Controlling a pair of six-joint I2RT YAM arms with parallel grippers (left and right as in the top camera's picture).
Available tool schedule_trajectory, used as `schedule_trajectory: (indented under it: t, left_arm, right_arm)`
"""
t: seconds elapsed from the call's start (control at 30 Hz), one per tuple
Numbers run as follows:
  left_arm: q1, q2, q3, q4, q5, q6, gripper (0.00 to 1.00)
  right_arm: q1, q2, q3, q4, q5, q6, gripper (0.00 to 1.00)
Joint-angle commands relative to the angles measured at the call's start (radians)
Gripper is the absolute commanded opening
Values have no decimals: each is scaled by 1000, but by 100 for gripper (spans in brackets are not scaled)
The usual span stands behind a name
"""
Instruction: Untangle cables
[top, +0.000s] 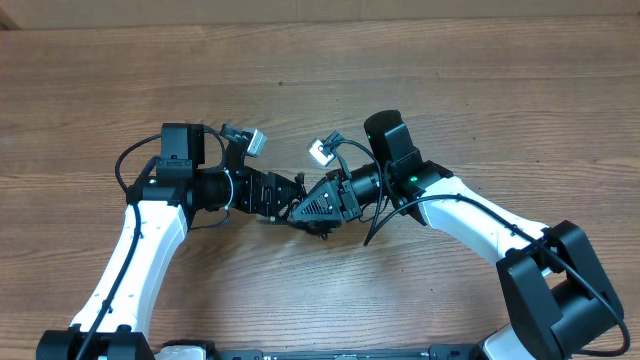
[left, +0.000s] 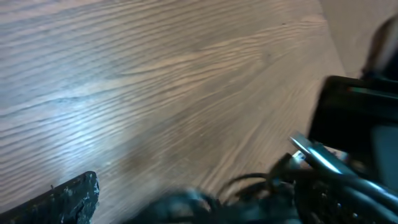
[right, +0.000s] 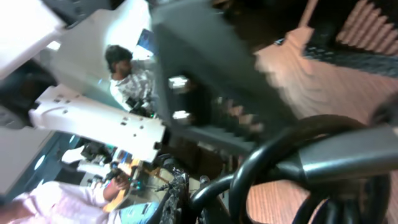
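Both grippers meet at the table's middle. The cables (left: 249, 183) are a dark, blurred bundle of thin black loops with a silver plug (left: 311, 152), low in the left wrist view. My left gripper (top: 283, 195) stands open; its left finger (left: 68, 199) is off to the side and the bundle lies between the jaws. My right gripper (top: 312, 212) is shut, and a black cable loop (right: 249, 165) rises from beside its rough finger (right: 177, 199). From overhead the bundle is almost hidden under the two grippers.
Bare wood table (top: 450, 90) lies all around the arms. The right arm's body (left: 351, 118) fills the right of the left wrist view. The right wrist camera tilts upward, showing the left arm's white link (right: 99, 121) and the room behind.
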Motion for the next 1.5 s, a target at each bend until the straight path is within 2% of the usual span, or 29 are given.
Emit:
schedule_trajectory:
  t: [0.0,0.4,0.73,0.93,1.07,1.13,1.2,1.27,1.37,1.43,1.47]
  left_arm:
    - [0,8,13,19,-62,-5,100]
    - [0,9,13,164,-126,-173,100]
    - [0,9,13,83,-259,-187,100]
    - [0,9,6,56,-274,-187,80]
    - [0,9,6,52,-273,-187,78]
    - [0,9,6,51,-273,-193,78]
    - [0,9,6,48,-273,-195,78]
    - [0,9,6,46,-273,-195,78]
    - [0,9,6,40,-273,-195,78]
    - [0,9,6,33,-273,-195,79]
    - [0,9,6,29,-274,-195,80]
  right_arm:
    - [11,-31,25,20,-80,-1,4]
    - [24,-31,25,24,-87,-1,4]
    - [24,-31,25,23,-67,0,4]
    - [24,-31,25,-2,-15,0,6]
    - [24,-31,25,-3,-14,-1,49]
    - [24,-31,25,-3,-14,-1,63]
    - [24,-31,25,-3,-14,-1,73]
    - [24,-31,25,-3,-14,-1,78]
    - [24,-31,25,-3,-11,-1,93]
    - [24,-31,25,-19,31,0,100]
    - [24,-31,25,-38,71,0,100]
